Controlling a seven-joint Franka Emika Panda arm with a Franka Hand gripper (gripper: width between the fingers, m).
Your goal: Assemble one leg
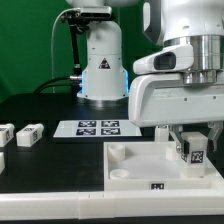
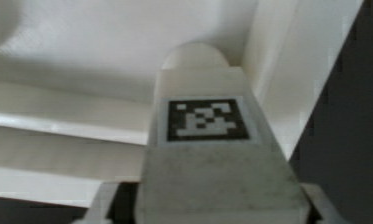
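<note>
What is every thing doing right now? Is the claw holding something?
claw: shut on the leg, low over the tabletop panel.
leg: held in the claw, tag face showing, tip at the panel's corner.
tabletop panel: lying flat on the table, corner sockets up.
loose legs: lying on the table at the exterior view's left, untouched.
marker board: flat on the table.

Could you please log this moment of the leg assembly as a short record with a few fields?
gripper: shut on the leg, over the tabletop panel's near corner at the exterior view's right
leg: white block, tag face toward the wrist camera
tabletop panel: flat on the black table
spare legs: loose at the exterior view's left
marker board: behind the panel
</note>
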